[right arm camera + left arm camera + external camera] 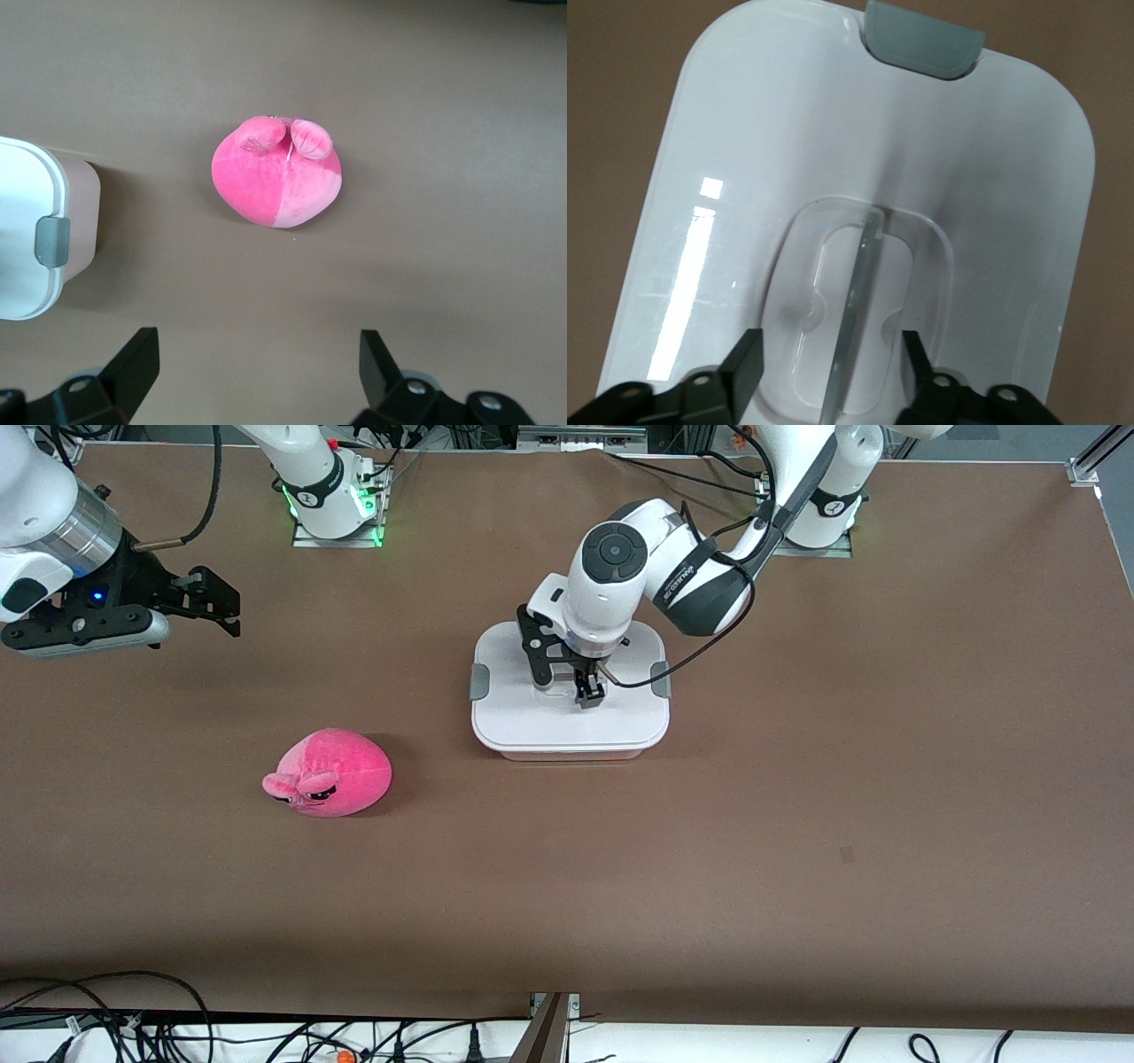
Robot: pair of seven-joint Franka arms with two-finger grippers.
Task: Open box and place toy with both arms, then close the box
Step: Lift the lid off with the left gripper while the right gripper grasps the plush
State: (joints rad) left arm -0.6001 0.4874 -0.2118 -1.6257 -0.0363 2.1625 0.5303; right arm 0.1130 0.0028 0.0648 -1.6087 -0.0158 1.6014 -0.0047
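Observation:
The box point(532, 731) stands mid-table with its white lid on and grey side clips point(478, 682) at both ends. My left gripper point(587, 691) is low over the lid's middle. In the left wrist view it point(830, 354) is open, its fingers apart on either side of the upright clear handle point(855, 301) without touching it. The pink plush toy point(332, 772) lies on the table, nearer to the front camera than the box and toward the right arm's end. My right gripper point(232, 613) is open and empty, held up over the table. Its wrist view point(257, 354) shows the toy point(276, 177) and one end of the box point(27, 230).
The brown table point(797, 824) carries only the box and the toy. Cables hang along the table's front edge point(177, 1019). The arm bases point(332, 505) stand along the edge farthest from the front camera.

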